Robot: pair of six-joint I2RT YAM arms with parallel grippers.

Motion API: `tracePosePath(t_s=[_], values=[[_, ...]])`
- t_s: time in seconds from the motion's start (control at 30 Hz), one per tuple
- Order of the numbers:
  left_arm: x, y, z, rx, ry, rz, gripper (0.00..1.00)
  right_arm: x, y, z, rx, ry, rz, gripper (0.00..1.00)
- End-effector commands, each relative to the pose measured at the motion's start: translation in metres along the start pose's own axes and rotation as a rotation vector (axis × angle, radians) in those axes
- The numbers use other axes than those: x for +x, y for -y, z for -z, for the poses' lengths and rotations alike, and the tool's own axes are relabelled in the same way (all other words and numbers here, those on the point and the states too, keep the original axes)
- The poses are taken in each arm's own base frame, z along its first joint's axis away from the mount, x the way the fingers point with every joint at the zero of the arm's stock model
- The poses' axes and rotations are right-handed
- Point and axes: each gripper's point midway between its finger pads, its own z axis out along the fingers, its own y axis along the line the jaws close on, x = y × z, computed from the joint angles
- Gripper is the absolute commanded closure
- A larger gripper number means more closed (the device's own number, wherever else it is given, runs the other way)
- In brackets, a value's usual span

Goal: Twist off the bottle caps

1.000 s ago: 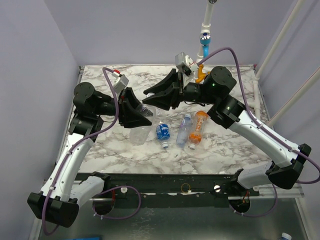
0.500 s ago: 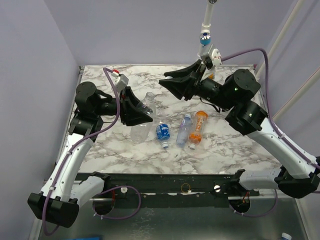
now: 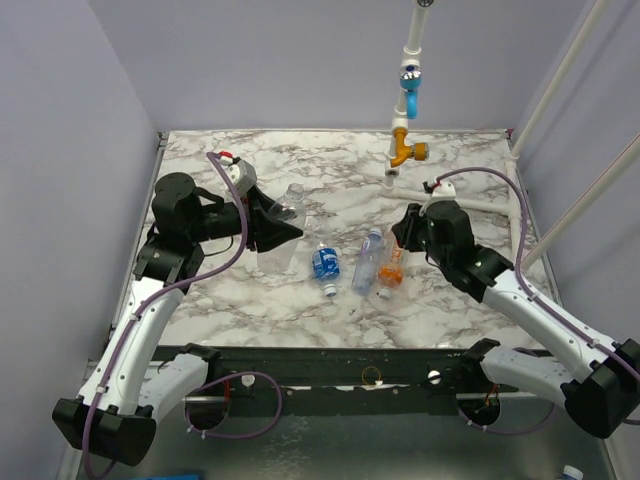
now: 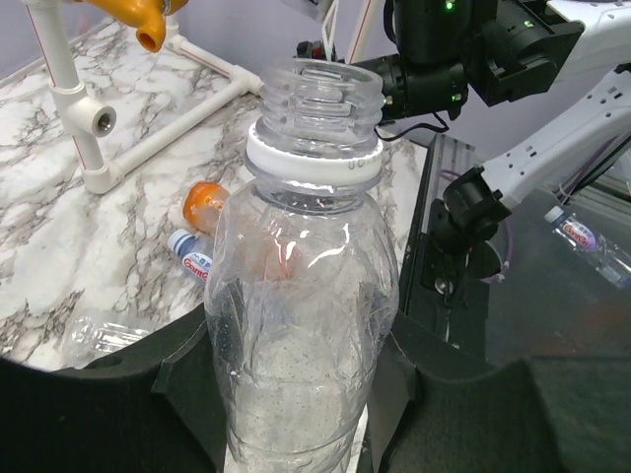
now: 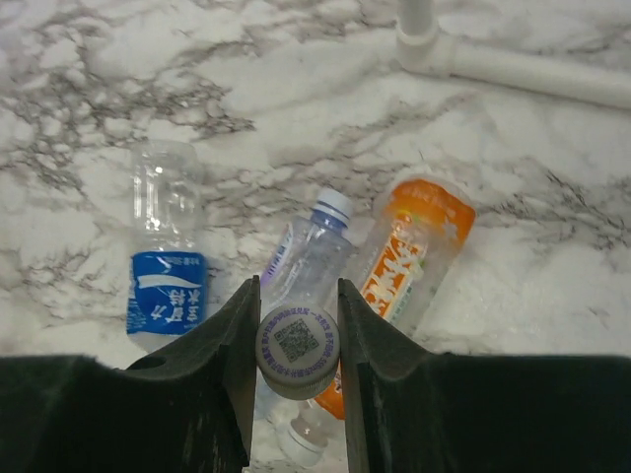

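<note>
— Cap first: where is it?
— Pinched between the fingers of the right end effector, which hangs over three bottles lying on the worktop. The left end effector is clamped round the clear bottle, whose neck is bare.
— So what does the coming move turn on?
— I'd say setting that cap down, then choosing a bottle. The slim bottle lies straight beneath the right end effector, its long axis running away from the arms and its own cap at the far end. The orange bottle is just to its right. The blue-labelled bottle is to the left, nearer the left arm.
</note>
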Motion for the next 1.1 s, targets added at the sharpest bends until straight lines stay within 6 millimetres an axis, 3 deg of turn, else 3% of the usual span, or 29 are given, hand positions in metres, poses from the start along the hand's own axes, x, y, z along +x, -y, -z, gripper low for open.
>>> tracePosePath(t_s=[0.0,0.2,0.4,0.8,1.07], values=[[0.005,-0.003,0.004,-0.034,-0.006,-0.045,0.92,0.028,0.032,0.008,0.169,-0.028,-0.137,0.99],[0.009,-0.002,0.005,-0.031,-0.014,-0.037,0.92,0.073,0.063,0.003,0.325,-0.095,-0.161,0.99],[0.012,-0.001,0.005,-0.026,-0.018,-0.033,0.92,0.116,0.073,-0.015,0.375,-0.174,-0.161,0.99],[0.015,0.001,0.006,-0.026,-0.020,-0.040,0.92,0.124,0.079,-0.051,0.411,-0.129,-0.129,0.99],[0.019,0.001,0.007,-0.025,-0.024,-0.040,0.92,0.144,0.090,-0.063,0.493,-0.178,-0.119,0.89]])
